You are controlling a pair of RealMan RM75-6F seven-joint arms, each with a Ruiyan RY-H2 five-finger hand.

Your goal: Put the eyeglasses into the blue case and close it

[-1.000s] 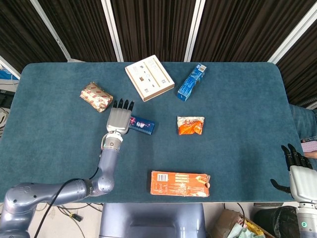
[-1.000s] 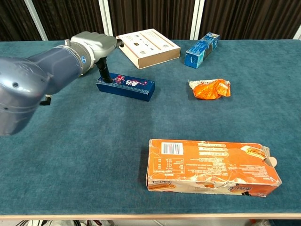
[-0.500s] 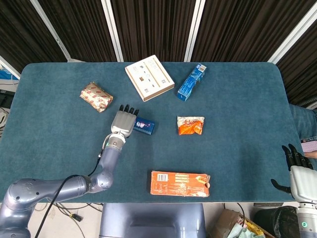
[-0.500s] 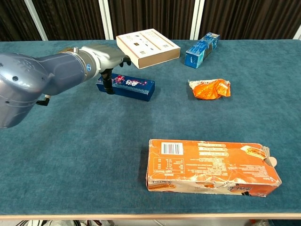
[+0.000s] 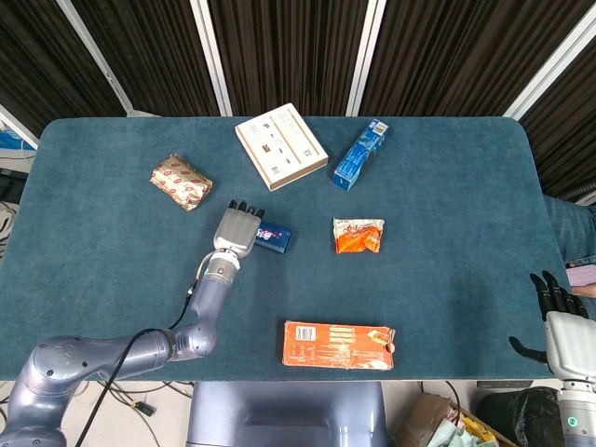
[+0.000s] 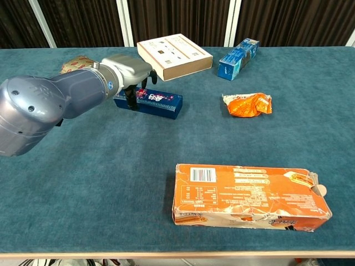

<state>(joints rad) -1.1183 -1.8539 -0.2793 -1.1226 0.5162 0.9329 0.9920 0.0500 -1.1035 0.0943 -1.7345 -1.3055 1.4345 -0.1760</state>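
On the left of the table point(image 5: 112, 251) we saw a gold and red wrapped packet point(image 5: 181, 182), and just right of it the left hand point(image 5: 237, 231) lay over the near end of a dark blue box point(image 5: 273, 239), which we took to be the blue case. It was shut. No eyeglasses showed in either view, so we could not tell whether they were already inside or elsewhere; the task could equally have been at its last step or barely begun. The left arm reached forward across the table with the back of the hand up. In the chest view the fingers point(image 6: 130, 98) hung down at the left end of the box, but we could not tell whether they gripped it, pressed on it, or only touched it. Further right, a flat cream box point(image 5: 280, 145) lay toward the far edge, with a light blue carton point(image 5: 359, 155) beside it. An orange snack bag point(image 5: 358, 235) sat near the middle, well apart from the case, and a long orange carton point(image 5: 338, 345) lay along the near edge. At the far right, off the table's edge, the right hand point(image 5: 562, 324) stood with its fingers pointing up and apart, holding nothing and well away from everything on the table.
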